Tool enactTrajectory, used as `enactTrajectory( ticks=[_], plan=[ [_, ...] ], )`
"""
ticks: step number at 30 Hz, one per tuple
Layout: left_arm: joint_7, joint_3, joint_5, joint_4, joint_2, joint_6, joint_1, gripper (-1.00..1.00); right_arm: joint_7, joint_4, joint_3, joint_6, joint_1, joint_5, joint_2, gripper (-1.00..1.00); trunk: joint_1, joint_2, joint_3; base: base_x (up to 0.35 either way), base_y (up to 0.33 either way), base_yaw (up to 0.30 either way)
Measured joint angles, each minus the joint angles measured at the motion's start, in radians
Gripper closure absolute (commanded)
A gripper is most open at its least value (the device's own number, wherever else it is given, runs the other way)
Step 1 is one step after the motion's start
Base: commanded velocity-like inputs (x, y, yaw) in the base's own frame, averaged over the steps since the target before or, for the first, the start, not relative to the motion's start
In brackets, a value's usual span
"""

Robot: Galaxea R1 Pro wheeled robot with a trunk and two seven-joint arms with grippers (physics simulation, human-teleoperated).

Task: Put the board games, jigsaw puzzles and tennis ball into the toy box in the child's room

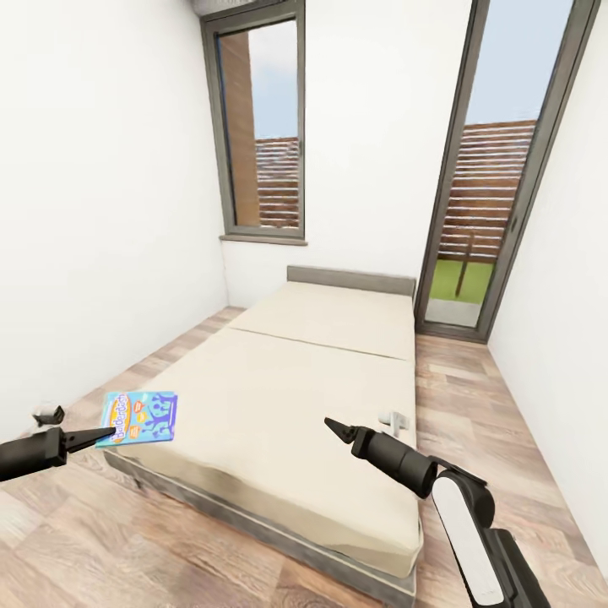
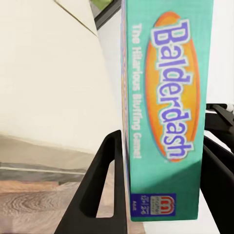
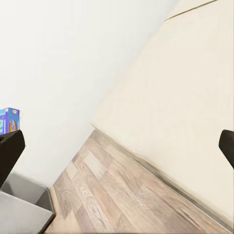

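A blue-green "Balderdash" board game [image 1: 141, 417] hangs at the bed's near left corner, with my left gripper [image 1: 105, 435] shut on its edge. In the left wrist view the board game [image 2: 168, 97] stands on edge between the black fingers [image 2: 105, 185] of the left gripper [image 2: 161, 190]. The bed [image 1: 279, 397] is a big cream mattress with one seam and lies bare otherwise. My right gripper [image 1: 336, 427] hovers over the bed's near right part. In its wrist view the right gripper [image 3: 117, 151] is open, its fingers wide apart, with the board game [image 3: 9, 121] small beyond one finger.
White walls close in on the left [image 1: 93, 236] and the right. A tall window [image 1: 262, 127] and a glass door [image 1: 490, 211] stand behind the grey headboard [image 1: 350, 279]. Wood plank floor [image 1: 473, 397] runs along both sides of the bed.
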Motion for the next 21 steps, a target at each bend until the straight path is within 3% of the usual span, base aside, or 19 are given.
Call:
enactTrajectory(
  ticks=[21],
  plan=[
    [0.0, -0.005, 0.0, 0.0, -0.002, 0.0, 0.0, 1.0, 0.0, -0.001, 0.0, 0.0, 0.0, 0.007, 0.002, -1.0, -0.081, 0.147, 0.062, 0.0, 0.0, 0.287]
  ],
)
